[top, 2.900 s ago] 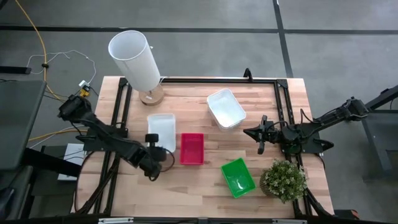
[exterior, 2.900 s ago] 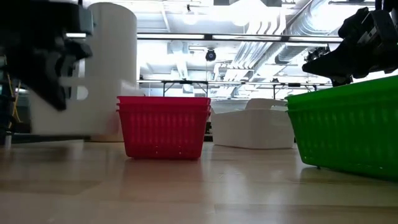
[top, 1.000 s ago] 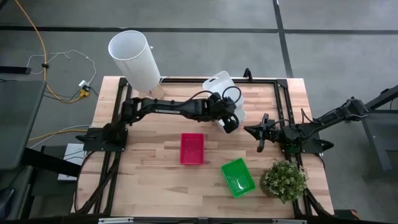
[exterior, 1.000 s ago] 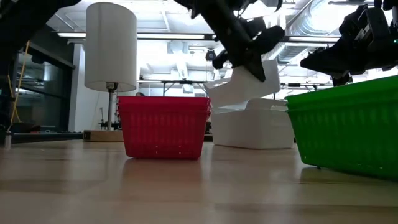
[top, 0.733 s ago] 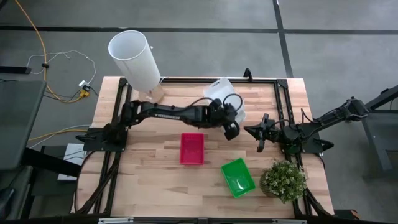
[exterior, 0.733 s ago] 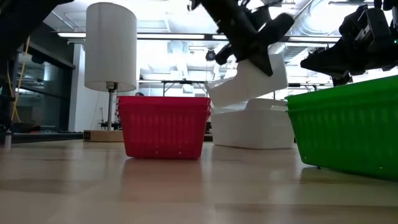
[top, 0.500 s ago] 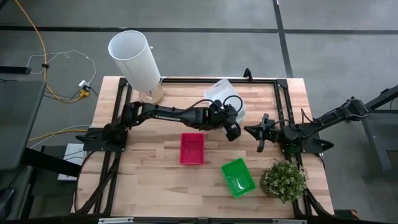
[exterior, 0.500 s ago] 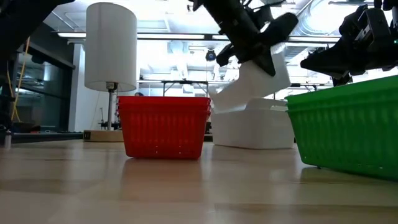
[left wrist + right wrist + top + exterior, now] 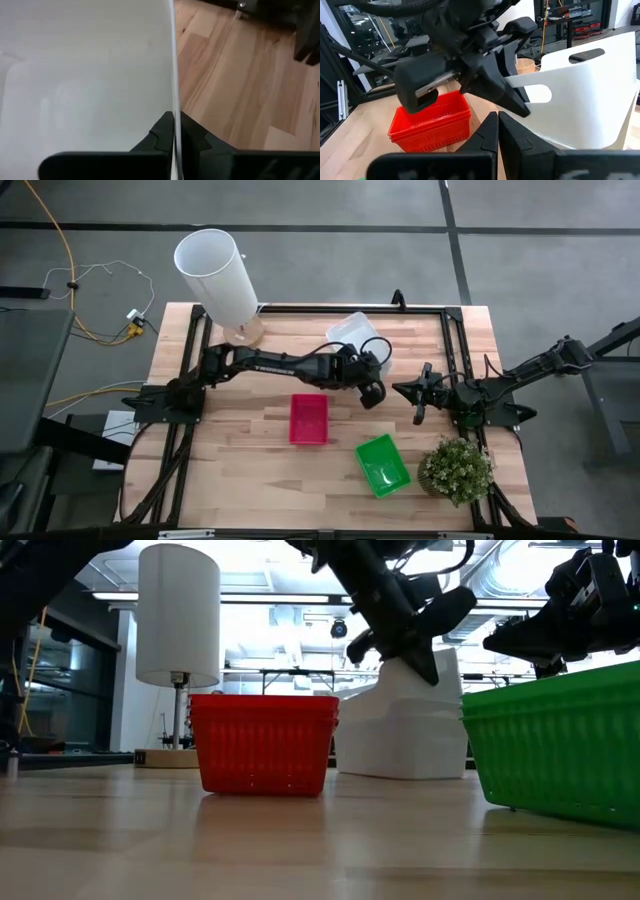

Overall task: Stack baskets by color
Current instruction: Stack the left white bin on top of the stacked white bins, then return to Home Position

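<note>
While the right gripper [image 9: 421, 402] is parked shut near the plant [image 9: 457, 469], a white basket [image 9: 356, 332] is pinched by the left gripper [image 9: 372, 376] at the table's [image 9: 250, 470] far edge, onto the white stack.

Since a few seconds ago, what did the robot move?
The left gripper carried a white basket from the table's left-middle across to the white stack at the back, then lowered it on, still pinching its rim. The red basket, green basket, plant and right gripper stayed put.
</note>
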Robot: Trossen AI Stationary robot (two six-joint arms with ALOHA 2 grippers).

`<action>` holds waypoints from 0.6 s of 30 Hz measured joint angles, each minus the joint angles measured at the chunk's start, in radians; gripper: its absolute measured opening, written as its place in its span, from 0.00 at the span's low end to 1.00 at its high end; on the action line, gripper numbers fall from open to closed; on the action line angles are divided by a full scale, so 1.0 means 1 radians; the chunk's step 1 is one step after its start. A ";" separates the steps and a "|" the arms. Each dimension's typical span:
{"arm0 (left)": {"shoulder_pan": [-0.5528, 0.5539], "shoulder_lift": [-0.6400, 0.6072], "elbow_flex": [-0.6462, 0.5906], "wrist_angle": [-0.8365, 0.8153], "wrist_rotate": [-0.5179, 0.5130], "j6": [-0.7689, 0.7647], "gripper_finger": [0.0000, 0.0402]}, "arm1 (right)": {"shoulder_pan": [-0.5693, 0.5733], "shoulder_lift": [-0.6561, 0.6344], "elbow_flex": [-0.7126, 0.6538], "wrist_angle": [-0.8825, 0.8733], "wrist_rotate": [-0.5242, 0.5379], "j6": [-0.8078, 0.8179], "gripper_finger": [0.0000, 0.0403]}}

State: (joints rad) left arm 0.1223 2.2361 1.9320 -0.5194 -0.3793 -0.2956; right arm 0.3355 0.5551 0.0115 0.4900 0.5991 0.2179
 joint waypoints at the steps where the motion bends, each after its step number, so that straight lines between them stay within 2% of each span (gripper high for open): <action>1: 0.000 0.001 0.000 0.000 -0.001 0.005 0.01 | 0.000 0.000 0.000 0.000 0.000 0.001 0.00; 5: 0.000 0.001 0.000 0.000 -0.001 0.016 0.07 | 0.000 0.000 0.000 0.000 0.000 0.001 0.00; 12: 0.000 -0.010 -0.001 -0.019 -0.008 0.049 0.29 | 0.000 0.000 0.000 0.000 -0.006 0.001 0.00; 16: 0.000 -0.068 0.000 -0.042 -0.020 0.108 0.38 | 0.000 0.000 0.000 -0.001 -0.007 0.001 0.00; 18: 0.000 -0.113 0.000 -0.104 -0.032 0.129 0.41 | 0.000 0.001 0.000 -0.001 -0.007 0.001 0.00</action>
State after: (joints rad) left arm 0.1226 2.1236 1.9320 -0.6232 -0.4113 -0.1662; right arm 0.3355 0.5558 0.0120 0.4887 0.5918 0.2192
